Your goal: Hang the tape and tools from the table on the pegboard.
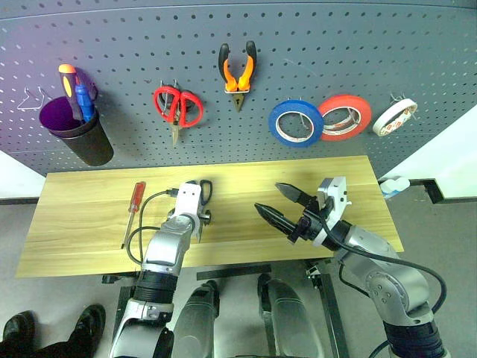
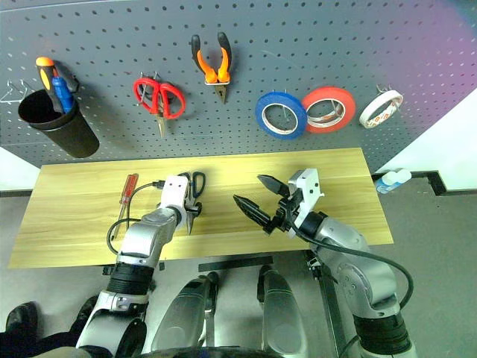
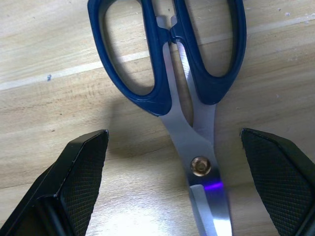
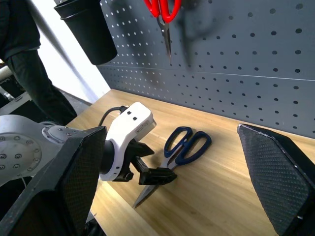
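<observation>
left hand point(image 3: 172, 182) spread wide, tilted down over dark-blue scissors point(image 3: 167, 59) on table point(image 3: 49, 98)

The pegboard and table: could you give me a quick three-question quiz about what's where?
1. True or false: the blue tape hangs on the pegboard.
2. Which tool hovers open over the blue-handled scissors: left tool or right tool?
3. What lies on the table beside the left arm? A) red-handled screwdriver B) pliers C) white tape

Key: 1 true; 2 left; 3 A.
</observation>
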You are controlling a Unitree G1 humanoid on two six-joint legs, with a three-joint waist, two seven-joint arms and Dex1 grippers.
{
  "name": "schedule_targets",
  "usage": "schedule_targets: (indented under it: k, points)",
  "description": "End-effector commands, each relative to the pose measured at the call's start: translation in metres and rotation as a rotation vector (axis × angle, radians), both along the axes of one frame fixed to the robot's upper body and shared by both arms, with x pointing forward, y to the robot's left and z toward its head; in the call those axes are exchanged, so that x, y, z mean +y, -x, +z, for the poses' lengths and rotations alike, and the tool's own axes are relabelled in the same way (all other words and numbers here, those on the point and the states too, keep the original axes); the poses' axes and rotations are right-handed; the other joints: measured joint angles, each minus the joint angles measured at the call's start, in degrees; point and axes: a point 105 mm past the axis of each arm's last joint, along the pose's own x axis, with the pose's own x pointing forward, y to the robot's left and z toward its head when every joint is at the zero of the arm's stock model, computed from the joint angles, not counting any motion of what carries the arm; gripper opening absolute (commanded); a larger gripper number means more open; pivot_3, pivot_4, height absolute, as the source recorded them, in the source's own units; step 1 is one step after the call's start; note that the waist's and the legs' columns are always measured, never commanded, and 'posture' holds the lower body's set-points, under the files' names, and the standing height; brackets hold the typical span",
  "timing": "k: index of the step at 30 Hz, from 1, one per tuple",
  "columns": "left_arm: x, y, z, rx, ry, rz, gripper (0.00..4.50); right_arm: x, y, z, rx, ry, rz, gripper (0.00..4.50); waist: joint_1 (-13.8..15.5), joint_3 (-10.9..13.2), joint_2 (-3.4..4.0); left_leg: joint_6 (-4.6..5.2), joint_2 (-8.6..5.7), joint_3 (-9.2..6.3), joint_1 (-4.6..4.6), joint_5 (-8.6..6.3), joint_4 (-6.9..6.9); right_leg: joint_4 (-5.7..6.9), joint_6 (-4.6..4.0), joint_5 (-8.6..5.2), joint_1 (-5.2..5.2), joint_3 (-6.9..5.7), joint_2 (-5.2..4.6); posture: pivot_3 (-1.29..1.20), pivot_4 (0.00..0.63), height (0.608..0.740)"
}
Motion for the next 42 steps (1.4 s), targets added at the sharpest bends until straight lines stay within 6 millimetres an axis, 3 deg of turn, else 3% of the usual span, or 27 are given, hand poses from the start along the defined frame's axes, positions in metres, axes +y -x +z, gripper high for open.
schedule_targets:
  k: [1, 6, 7, 10, 16, 19, 33, 42]
  points:
    - [-0.002, 0.012, -0.023, 0.131, -0.003, -0.013, 4.50, 0.004, 0.003, 0.011, -0.050, -0.017, 0.010, 4.45, -0.01, 0.00, 0.00, 0.00, 0.00, 0.00, 0.01, 0.00, 0.00, 0.00, 0.01, 0.00, 0.02, 0.00, 0.00, -0.09, 0.346, 0.740]
    - [0.000, 0.012, -0.023, 0.147, -0.017, -0.030, 4.50, 0.004, 0.002, 0.011, -0.059, -0.015, 0.004, 4.45, -0.07, 0.00, 0.01, 0.00, -0.01, 0.02, 0.01, 0.00, 0.01, 0.00, 0.02, 0.01, 0.02, 0.00, -0.01, -0.10, 0.342, 0.740]
    - [0.000, 0.012, -0.024, 0.150, -0.019, -0.032, 4.31, 0.004, 0.002, 0.013, -0.062, -0.017, 0.002, 4.49, -0.08, -0.01, 0.01, 0.00, -0.01, 0.01, 0.02, 0.00, 0.01, 0.00, 0.02, 0.01, 0.02, 0.00, -0.01, -0.11, 0.341, 0.740]
    - [-0.002, 0.014, -0.028, 0.170, 0.021, -0.023, 3.58, 0.003, 0.001, 0.015, -0.069, -0.019, -0.005, 4.50, -0.14, -0.01, 0.01, -0.01, -0.01, 0.01, 0.03, 0.00, 0.01, 0.00, 0.02, 0.01, 0.02, 0.01, -0.01, -0.11, 0.341, 0.740]
    - [-0.002, 0.017, -0.031, 0.199, 0.050, 0.002, 1.45, 0.007, 0.001, 0.022, -0.091, -0.027, -0.010, 4.50, -0.19, -0.02, 0.03, -0.01, -0.01, 0.01, 0.06, 0.00, 0.00, 0.01, 0.03, 0.01, 0.03, 0.02, -0.01, -0.12, 0.334, 0.740]
    - [-0.001, 0.017, -0.031, 0.196, 0.057, 0.013, 0.76, 0.006, -0.001, 0.026, -0.102, -0.030, -0.017, 4.50, -0.23, -0.03, 0.04, -0.01, -0.01, 0.02, 0.08, 0.00, 0.01, 0.01, 0.04, 0.02, 0.04, 0.02, -0.01, -0.12, 0.333, 0.740]
    - [0.000, 0.016, -0.025, 0.153, 0.060, 0.036, 0.76, -0.004, 0.001, 0.011, -0.056, 0.004, 0.007, 4.50, -0.37, -0.03, 0.04, -0.01, -0.01, 0.06, 0.11, 0.00, -0.01, -0.01, 0.06, 0.02, 0.07, 0.05, -0.02, -0.11, 0.344, 0.740]
    - [-0.007, 0.008, -0.001, -0.003, 0.072, -0.032, 0.76, -0.004, 0.002, 0.005, -0.049, 0.000, 0.016, 4.50, -0.40, -0.02, 0.03, -0.01, -0.01, 0.05, 0.02, 0.00, -0.03, -0.07, 0.07, 0.02, 0.03, 0.05, -0.03, -0.10, 0.343, 0.740]
